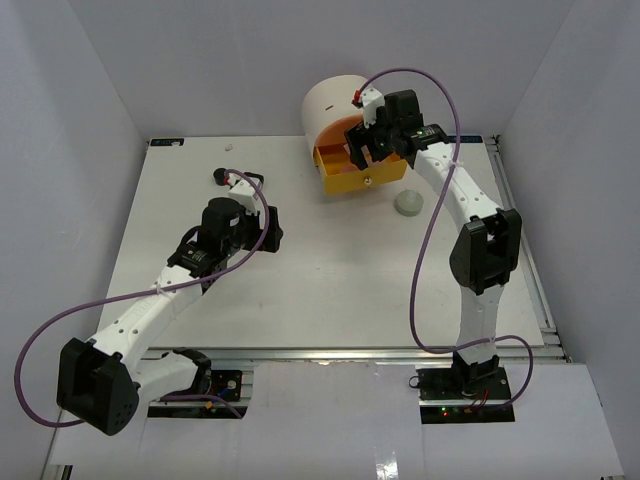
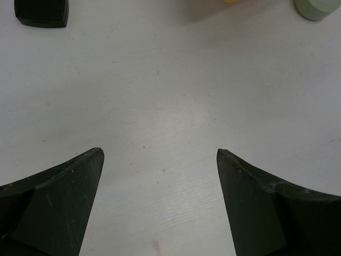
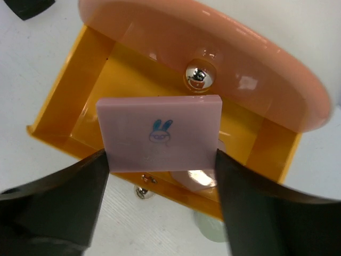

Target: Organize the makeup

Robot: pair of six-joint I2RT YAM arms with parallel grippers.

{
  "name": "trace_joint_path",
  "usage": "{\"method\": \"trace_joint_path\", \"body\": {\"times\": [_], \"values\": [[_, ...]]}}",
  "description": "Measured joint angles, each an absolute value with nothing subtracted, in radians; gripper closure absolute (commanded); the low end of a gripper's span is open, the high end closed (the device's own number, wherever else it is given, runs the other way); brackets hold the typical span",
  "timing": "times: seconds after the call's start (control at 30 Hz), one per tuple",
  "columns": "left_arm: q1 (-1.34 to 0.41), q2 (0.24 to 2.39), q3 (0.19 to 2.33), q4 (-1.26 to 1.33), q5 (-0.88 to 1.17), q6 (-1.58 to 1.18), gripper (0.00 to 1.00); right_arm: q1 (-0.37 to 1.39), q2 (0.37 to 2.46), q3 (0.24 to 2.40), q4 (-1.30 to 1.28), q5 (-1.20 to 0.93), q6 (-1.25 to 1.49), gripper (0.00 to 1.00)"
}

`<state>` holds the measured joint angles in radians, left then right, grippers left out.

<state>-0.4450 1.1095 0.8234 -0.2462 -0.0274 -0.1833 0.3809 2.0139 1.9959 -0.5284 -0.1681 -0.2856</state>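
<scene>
Makeup is showing in three spots across the views. The right gripper is clamping a pink square palette by its two opposite side edges, one dark finger pressing on each. The palette's face, printed with a small blue rabbit mark, is turning toward the wrist camera. It is hanging over the hollow of a pulled-out yellow drawer; whether its lower edge is touching the drawer floor cannot be told. Just above the yellow drawer, a peach drawer front with a chrome knob is sitting closed.

In the top external view, both drawers are belonging to a cream cylindrical box standing at the far edge of the table. The right arm is reaching out over the open drawer.

A grey-green round compact is lying on the table just beside the drawer's front right corner, apart from both grippers.

The left gripper is hanging over bare tabletop with its fingers spread wide and nothing between them. Beyond it, at the upper left of the left wrist view, what looks like a small black jar is resting on the table, partly cut off by the frame, well apart from the compact and from the box.
</scene>
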Motion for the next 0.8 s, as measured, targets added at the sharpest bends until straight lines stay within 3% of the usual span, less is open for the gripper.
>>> {"method": "trace_joint_path", "body": {"times": [0.23, 0.43, 0.57, 0.8], "values": [[-0.445, 1.11, 0.823, -0.246, -0.034, -0.183, 0.02, 0.381, 2.075, 2.009, -0.554, -0.134, -0.264, 0.1], [-0.445, 1.119, 0.823, -0.246, -0.042, -0.183, 0.02, 0.381, 2.002, 1.959, -0.549, -0.141, -0.256, 0.1], [-0.434, 1.138, 0.823, -0.245, -0.043, -0.185, 0.02, 0.369, 1.799, 1.748, -0.507, -0.222, -0.271, 0.1], [-0.248, 1.41, 0.956, -0.268, 0.006, -0.234, 0.02, 0.209, 1.353, 1.238, -0.367, -0.677, -0.337, 0.1]]}}
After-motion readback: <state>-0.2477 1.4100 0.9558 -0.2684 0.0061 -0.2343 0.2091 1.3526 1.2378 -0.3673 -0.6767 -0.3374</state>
